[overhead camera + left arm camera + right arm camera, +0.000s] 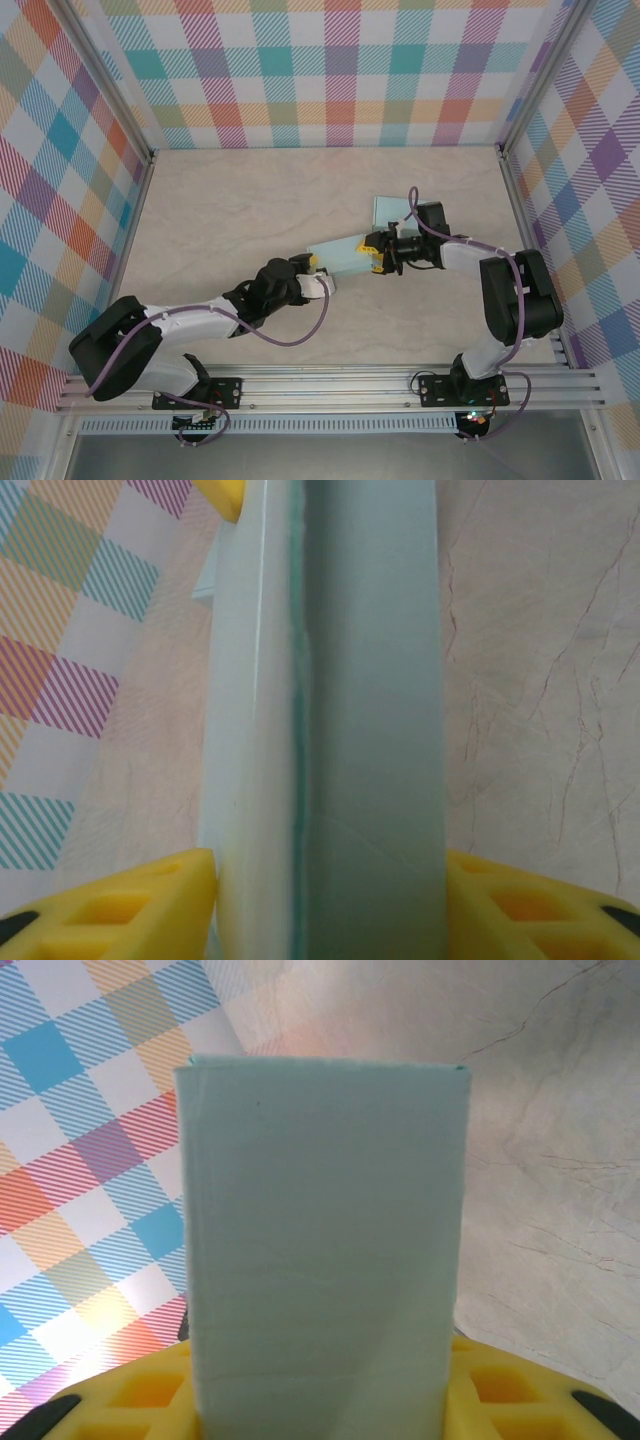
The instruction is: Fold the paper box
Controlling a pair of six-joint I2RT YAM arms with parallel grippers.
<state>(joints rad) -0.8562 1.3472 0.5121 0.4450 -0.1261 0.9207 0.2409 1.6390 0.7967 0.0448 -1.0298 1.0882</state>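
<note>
Top external view: the paper box (pixel 342 256) is clamped by both the left gripper (pixel 316 264) and the right gripper (pixel 374 256); the fold should be squeezed evenly, without crushing.

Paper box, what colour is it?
The paper box is pale mint green, best seen in the right wrist view.

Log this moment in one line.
paper box: mid-table | left gripper: jaws closed on it | right gripper: jaws closed on it

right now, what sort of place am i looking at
Likely a robot test cell in a lab: plaid backdrop walls boxing in a marble-look tabletop, an aluminium rail along the near edge, and a pale green paper box mid-table.
</note>
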